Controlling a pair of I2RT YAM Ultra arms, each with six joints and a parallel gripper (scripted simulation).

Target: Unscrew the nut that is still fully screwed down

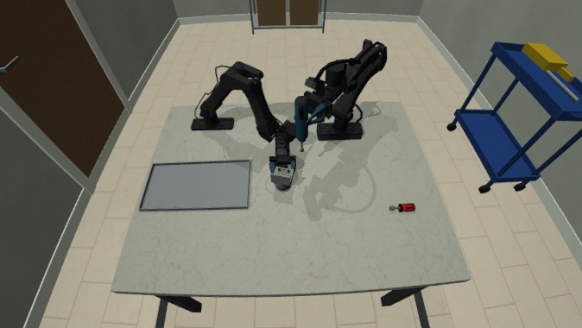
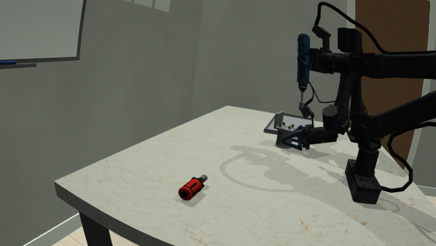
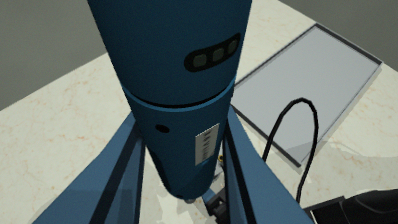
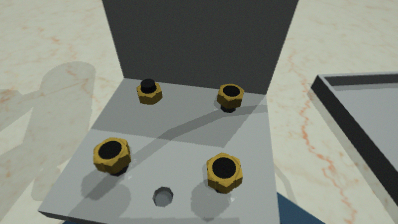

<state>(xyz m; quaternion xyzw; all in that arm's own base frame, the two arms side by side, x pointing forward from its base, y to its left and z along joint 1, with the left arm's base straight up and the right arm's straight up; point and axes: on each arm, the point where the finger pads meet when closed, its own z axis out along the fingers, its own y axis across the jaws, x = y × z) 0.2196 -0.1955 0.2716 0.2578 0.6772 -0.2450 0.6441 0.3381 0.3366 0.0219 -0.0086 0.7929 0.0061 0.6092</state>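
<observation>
My left gripper (image 1: 307,116) (image 2: 305,62) (image 3: 183,111) is shut on the blue electric nut driver (image 1: 301,125) (image 2: 303,69) (image 3: 175,65). The driver is about upright, bit down, raised above the table and touching no nut. My right gripper (image 1: 282,167) (image 2: 285,141) is shut on the joint module (image 1: 282,187) (image 2: 283,133), which stands upright. The grey bracket (image 2: 279,120) (image 4: 165,120) sits on top. In the right wrist view, the far-left nut (image 4: 149,95) sits low with its stud poking out; the far-right nut (image 4: 230,96), near-left nut (image 4: 112,156) and near-right nut (image 4: 224,172) stand raised on their studs.
A grey tray (image 1: 249,183) (image 3: 267,61) (image 4: 350,131) lies beside the module. A red hand driver (image 1: 407,207) (image 2: 191,188) lies on the far side of the table from the tray. The right arm's camera and cable are close to the driver's bit.
</observation>
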